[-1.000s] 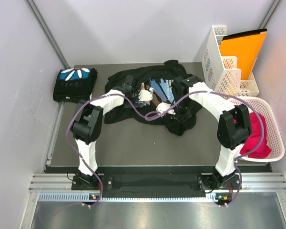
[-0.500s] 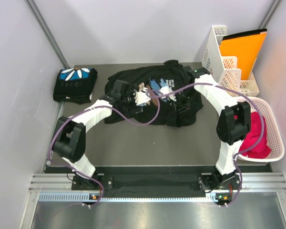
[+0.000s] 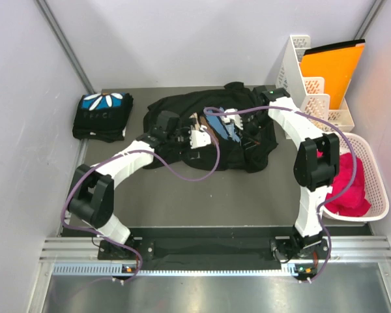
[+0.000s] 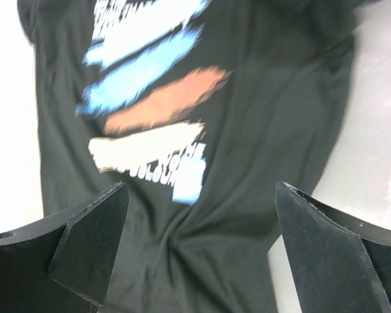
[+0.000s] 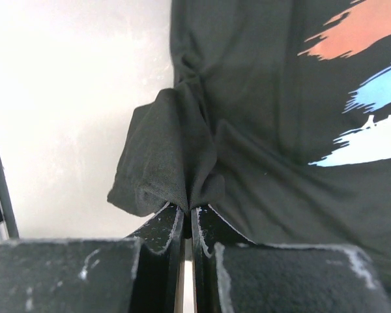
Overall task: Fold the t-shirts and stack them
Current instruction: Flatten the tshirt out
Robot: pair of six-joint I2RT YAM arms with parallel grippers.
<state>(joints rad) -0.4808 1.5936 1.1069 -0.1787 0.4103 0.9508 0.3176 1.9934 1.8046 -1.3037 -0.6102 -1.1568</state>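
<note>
Over the last second the right arm has reached a little further back across the counter [image 3: 182, 195], and the loose shirt [image 3: 176, 107] has stayed about where it was. The bunched hem that hung toward us on the right has pulled up. The cloth now lies a little flatter, print up, at the back middle of the counter.

The right fingers [image 5: 161, 229] are pressed shut on a pinch of black fabric at the shirt's edge (a small fold bulges just above the tips), with bare counter beside it. The left fingers [image 4: 85, 251] stand as wide as they go and hold nothing. They are poised over the lower part of the print [image 4: 150, 111], which is blue, tan and white strokes with white lettering. That wrist view is blurred, but they are not touching the cloth.

The folded shirt [image 3: 103, 114], white petals on blue, sits at the back left corner, well apart from the loose one.

We judge this to be spreading, not yet folding: one shirt is done, and the second is still rumpled around the collar and sleeves. The left probably needs its own grip on the opposite side, so the two can stretch the shirt flat. The risk is that it closes on more than one layer.
</note>
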